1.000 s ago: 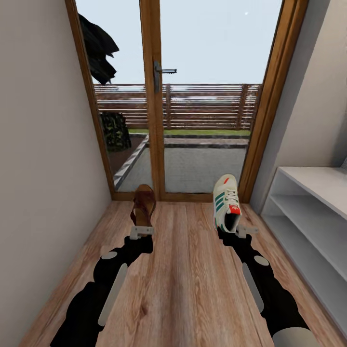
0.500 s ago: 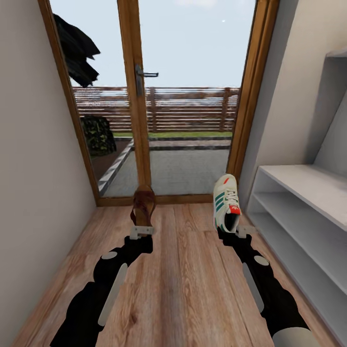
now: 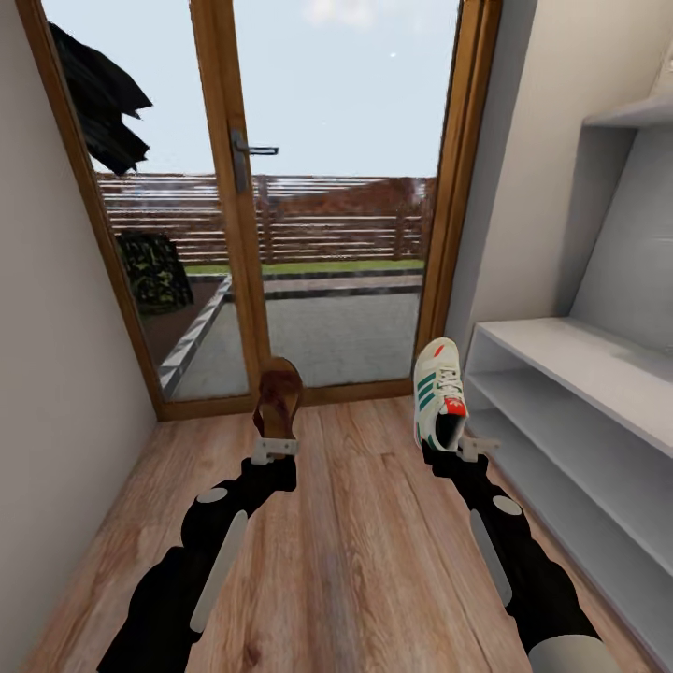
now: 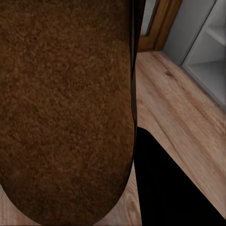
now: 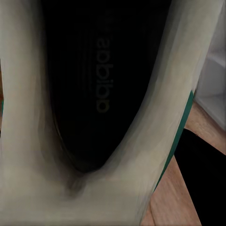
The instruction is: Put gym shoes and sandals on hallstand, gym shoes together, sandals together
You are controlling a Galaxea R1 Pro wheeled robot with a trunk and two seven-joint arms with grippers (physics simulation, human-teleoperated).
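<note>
Head view: both black arms reach forward over the warm brown wood-plank corridor floor (image 3: 355,561). The left claw (image 3: 275,451) is closed on the heel end of a flat brown leather sandal (image 3: 278,402), which is held clear of the floor with its toe pointing toward the wood-framed glass door (image 3: 327,206). The right claw (image 3: 465,447) is closed on the heel end of a white lace-up gym shoe with green side stripes and a red tongue label (image 3: 439,393), also carried off the floor, toe forward. The two shoes are held well apart, at about the same height.

The wide light-grey hallstand with open cubby tiers (image 3: 598,421) stands along the wall on the robot's right, just beside the right arm; the gym shoe is near its front corner but not touching it. A slab shelf of the same unit sits higher on the wall.

Left wrist view — the sandal's dark brown sole (image 4: 66,108) sits close before the camera, with plank floor (image 4: 179,108) and a grey hallstand corner (image 4: 207,47) beyond.

Right wrist view — the gym shoe's dark interior and white collar (image 5: 94,94) sit directly before the camera, a green stripe at one edge.
</note>
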